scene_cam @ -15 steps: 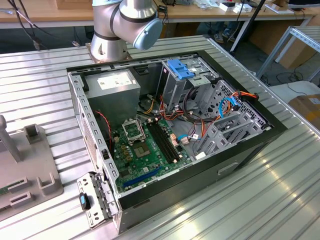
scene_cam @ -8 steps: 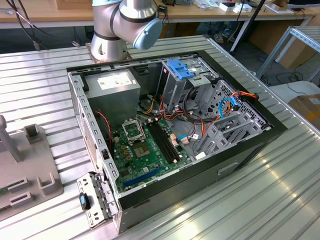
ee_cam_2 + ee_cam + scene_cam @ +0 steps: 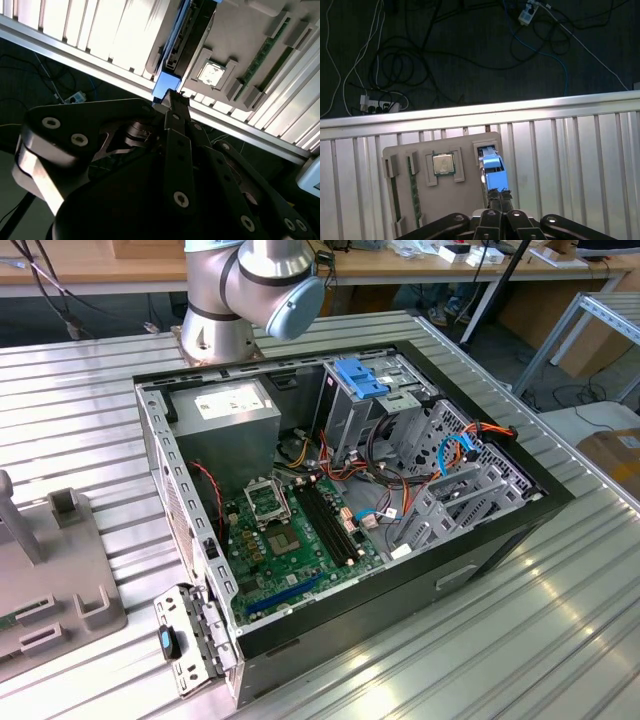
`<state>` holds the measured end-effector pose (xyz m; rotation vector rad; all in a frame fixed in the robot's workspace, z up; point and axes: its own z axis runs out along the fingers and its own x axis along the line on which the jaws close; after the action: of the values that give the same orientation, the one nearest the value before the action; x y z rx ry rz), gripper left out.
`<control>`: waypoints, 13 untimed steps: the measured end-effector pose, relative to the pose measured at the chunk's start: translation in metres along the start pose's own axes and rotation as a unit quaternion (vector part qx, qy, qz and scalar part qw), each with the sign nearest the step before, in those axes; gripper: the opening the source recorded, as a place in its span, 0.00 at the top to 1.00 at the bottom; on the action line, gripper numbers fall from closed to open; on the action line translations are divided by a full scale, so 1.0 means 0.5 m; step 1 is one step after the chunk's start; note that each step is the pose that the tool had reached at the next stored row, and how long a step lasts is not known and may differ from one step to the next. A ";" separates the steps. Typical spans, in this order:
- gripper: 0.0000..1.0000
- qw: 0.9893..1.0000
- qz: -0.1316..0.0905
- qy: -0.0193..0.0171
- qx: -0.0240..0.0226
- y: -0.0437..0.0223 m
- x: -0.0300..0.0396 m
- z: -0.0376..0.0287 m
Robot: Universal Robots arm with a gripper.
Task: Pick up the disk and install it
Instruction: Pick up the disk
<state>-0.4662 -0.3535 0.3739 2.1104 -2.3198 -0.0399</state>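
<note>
I am hovering over the worktop point(image 3: 580, 150), above the grey tray point(image 3: 465, 200). The disk point(image 3: 492, 166) is standing on edge in its tray slot, with my pincer point(image 3: 498, 192) at its blue end. Whether I am gripping it, I cannot tell. I am judging that a straight, square lift is needed here, so the rails are not binding.

The exterior view looks down at an angle, from moderate range, onto the ribbed bench point(image 3: 540, 640). The grey holder plate point(image 3: 50, 580) lies at the frame edge, with the open computer case point(image 3: 340, 510) beside the plate.

The first wrist view looks steeply down past the tool point(image 3: 499, 194) onto the holder plate point(image 3: 445, 200) from well above it, with floor beyond the plate.

The second wrist view looks obliquely along the tool point(image 3: 172, 97), from behind its linkage, toward the holder plate point(image 3: 240, 55).

All three views share the plate.
</note>
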 end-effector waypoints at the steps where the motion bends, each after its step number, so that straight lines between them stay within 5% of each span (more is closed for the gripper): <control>1: 0.89 1.000 0.000 0.000 0.000 0.000 0.000 0.000; 8: 0.89 1.000 0.000 0.000 0.000 0.000 0.000 0.000; 10: 0.64 1.000 0.000 0.000 0.000 0.000 0.000 0.000; 13: 0.52 1.000 0.000 0.000 0.000 0.000 0.000 0.000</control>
<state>-0.4664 -0.3535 0.3738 2.1104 -2.3199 -0.0399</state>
